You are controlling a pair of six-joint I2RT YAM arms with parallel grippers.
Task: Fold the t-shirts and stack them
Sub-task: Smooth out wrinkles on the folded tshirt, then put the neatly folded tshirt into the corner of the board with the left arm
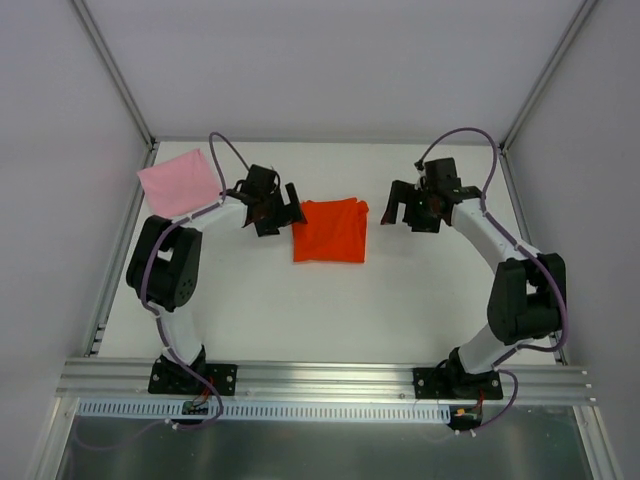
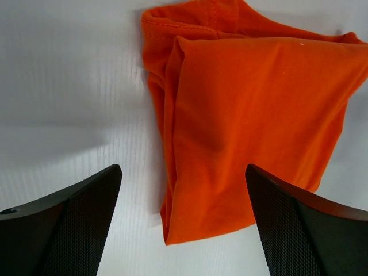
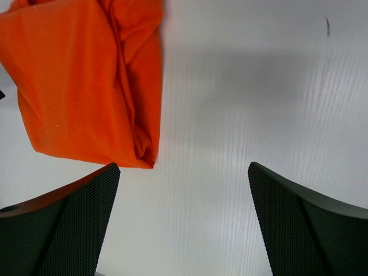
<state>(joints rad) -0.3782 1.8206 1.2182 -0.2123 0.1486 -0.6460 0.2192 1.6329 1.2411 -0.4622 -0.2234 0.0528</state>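
The orange-red t-shirt [image 1: 331, 230] lies folded into a rough square at the middle of the table. It also shows in the left wrist view [image 2: 253, 115] and in the right wrist view [image 3: 86, 86]. The light pink shirt [image 1: 180, 181] lies as a small square at the far left. My left gripper [image 1: 281, 215] is open and empty, hovering just left of the orange shirt's edge. My right gripper [image 1: 408, 212] is open and empty, a little to the right of the orange shirt, over bare table.
The white table [image 1: 330, 310] is bounded by grey side walls and a metal rail [image 1: 330, 378] at the near edge. The left arm's elbow [image 1: 165, 262] stands near the pink shirt.
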